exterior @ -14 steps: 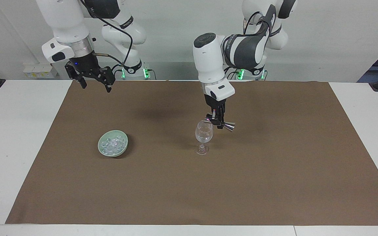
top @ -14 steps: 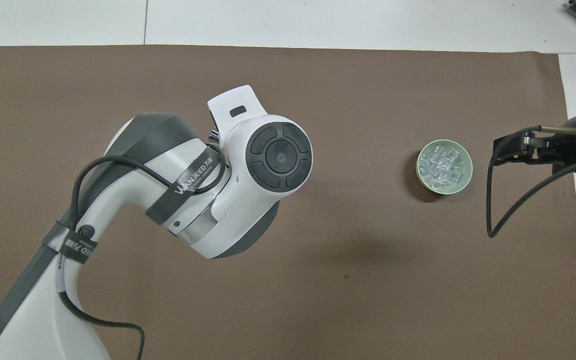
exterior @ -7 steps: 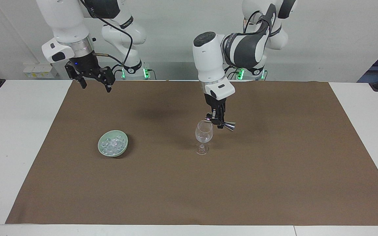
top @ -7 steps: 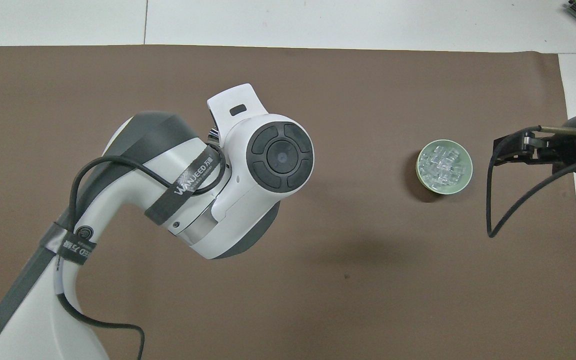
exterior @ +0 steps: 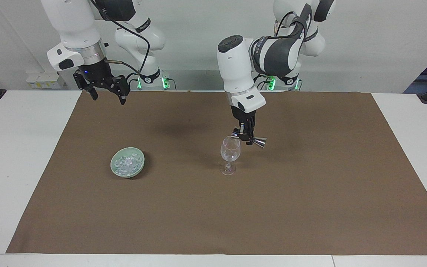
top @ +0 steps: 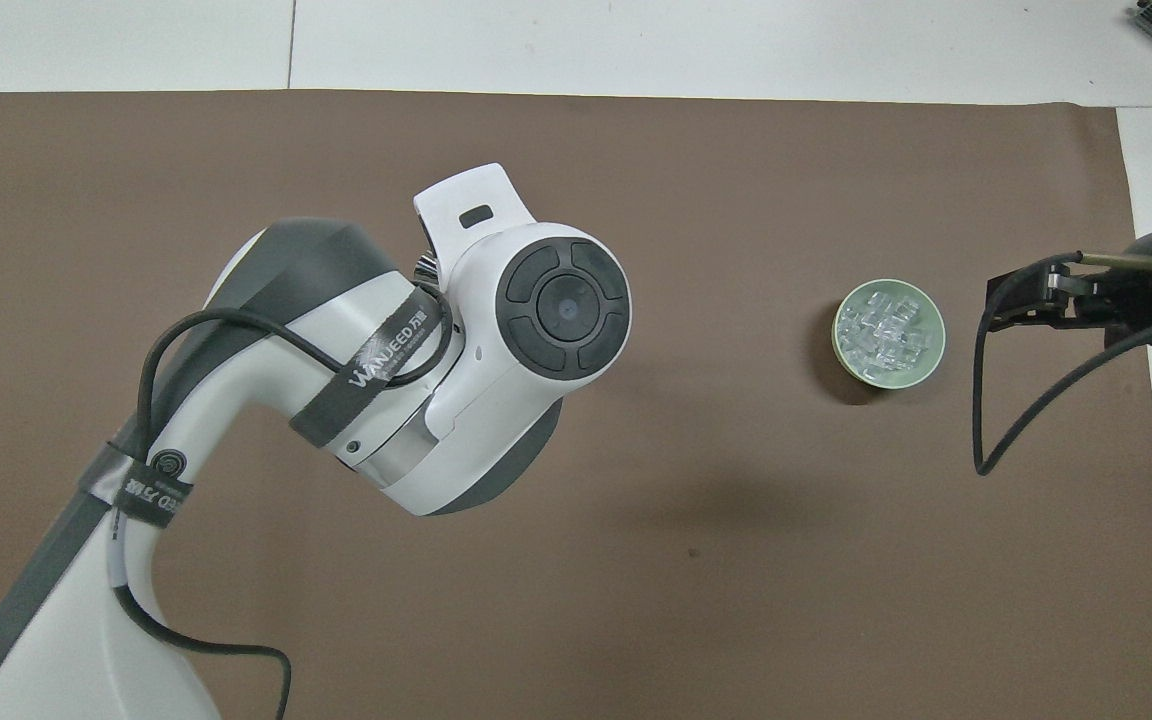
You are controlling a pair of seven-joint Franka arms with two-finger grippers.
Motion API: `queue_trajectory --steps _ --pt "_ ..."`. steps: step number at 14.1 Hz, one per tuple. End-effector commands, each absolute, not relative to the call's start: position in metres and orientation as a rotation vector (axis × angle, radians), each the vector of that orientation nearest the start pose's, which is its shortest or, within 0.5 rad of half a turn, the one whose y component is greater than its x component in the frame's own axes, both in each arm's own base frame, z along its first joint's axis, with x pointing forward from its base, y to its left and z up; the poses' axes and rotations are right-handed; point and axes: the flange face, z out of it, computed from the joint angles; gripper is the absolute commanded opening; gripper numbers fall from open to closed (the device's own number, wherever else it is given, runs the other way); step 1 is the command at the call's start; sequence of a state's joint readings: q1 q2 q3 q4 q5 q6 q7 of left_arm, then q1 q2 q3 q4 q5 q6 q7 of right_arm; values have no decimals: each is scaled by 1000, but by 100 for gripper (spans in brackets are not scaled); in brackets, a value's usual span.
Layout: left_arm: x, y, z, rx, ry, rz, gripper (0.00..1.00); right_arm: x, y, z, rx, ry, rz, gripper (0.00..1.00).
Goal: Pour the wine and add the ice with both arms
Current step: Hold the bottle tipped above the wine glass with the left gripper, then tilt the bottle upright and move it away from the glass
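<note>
A clear stemmed wine glass [exterior: 230, 152] stands in the middle of the brown mat. My left gripper [exterior: 247, 135] is shut on a small metal jigger [exterior: 258, 141], held on its side just over the glass rim. In the overhead view the left arm [top: 496, 340] hides the glass. The ice [exterior: 126, 163] fills a pale green bowl [exterior: 129, 174] toward the right arm's end; the ice [top: 886, 330] and bowl [top: 891, 378] show in the overhead view too. My right gripper [exterior: 108, 94] is open and empty, raised over the mat's edge near the robots; it also shows in the overhead view [top: 1021, 300].
The brown mat [exterior: 310, 185] covers most of the white table [exterior: 9, 167]. A black cable [top: 1036, 420] hangs in a loop from the right arm's wrist.
The left gripper has risen slightly with the jigger, still at the glass rim. The right gripper has not moved. Bowl and glass have not moved.
</note>
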State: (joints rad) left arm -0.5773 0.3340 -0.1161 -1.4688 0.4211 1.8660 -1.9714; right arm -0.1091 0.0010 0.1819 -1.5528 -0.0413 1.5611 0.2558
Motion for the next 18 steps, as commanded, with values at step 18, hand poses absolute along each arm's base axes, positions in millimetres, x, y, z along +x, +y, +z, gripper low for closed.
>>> queue_trajectory --steps 18 --pt "544 -401 540 -2609 -1667 -522 0 547 23 632 -3152 282 -12 100"
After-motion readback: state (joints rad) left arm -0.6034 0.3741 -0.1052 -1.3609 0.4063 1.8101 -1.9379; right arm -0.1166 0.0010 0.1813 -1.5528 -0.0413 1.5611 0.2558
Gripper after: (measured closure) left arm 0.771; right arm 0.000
